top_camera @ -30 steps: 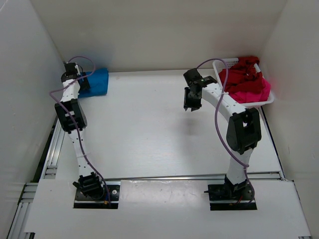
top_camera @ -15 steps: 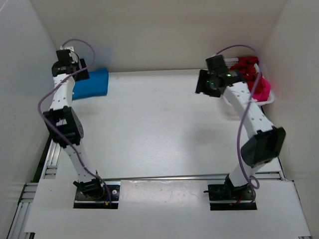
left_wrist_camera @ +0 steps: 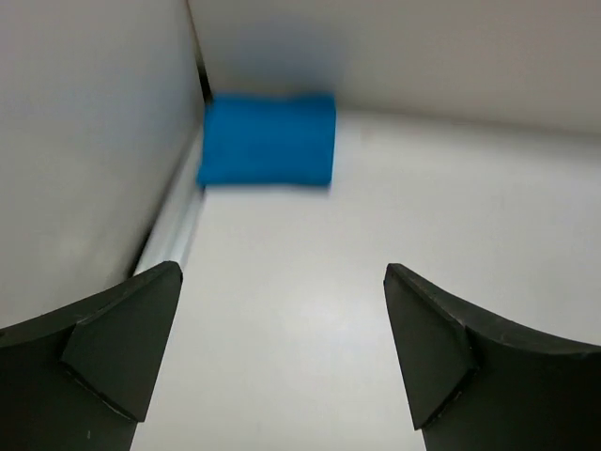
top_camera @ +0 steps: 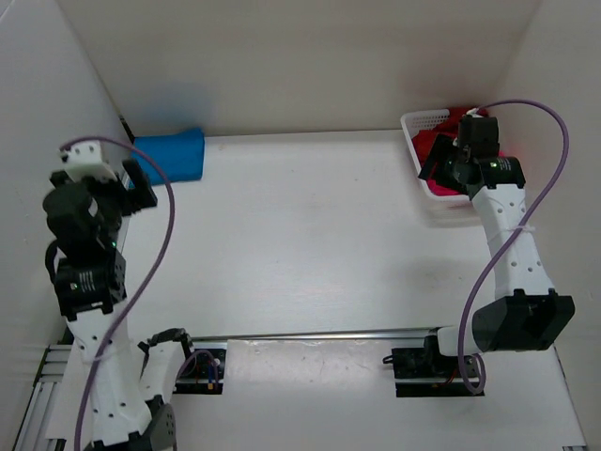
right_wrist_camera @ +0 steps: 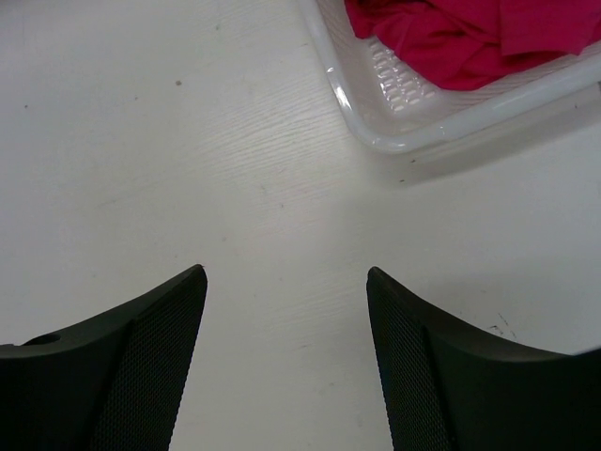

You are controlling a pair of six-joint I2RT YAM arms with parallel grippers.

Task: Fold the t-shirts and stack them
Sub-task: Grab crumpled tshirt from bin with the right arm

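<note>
White desk (top_camera: 300, 235) carries the folded blue t-shirt (left_wrist_camera: 268, 139) in its far left corner and the crumpled pink t-shirt (right_wrist_camera: 451, 38) in the white basket (right_wrist_camera: 394, 132) far right, while left gripper (left_wrist_camera: 282, 277) and right gripper (right_wrist_camera: 285, 277) both gape wide, holding nothing

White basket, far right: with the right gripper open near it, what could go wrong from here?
1. The shirts lie bunched together in the basket, so the open right gripper may pull up more than one.
2. Its fingers could catch the mesh wall and drag the basket across the table.
</note>
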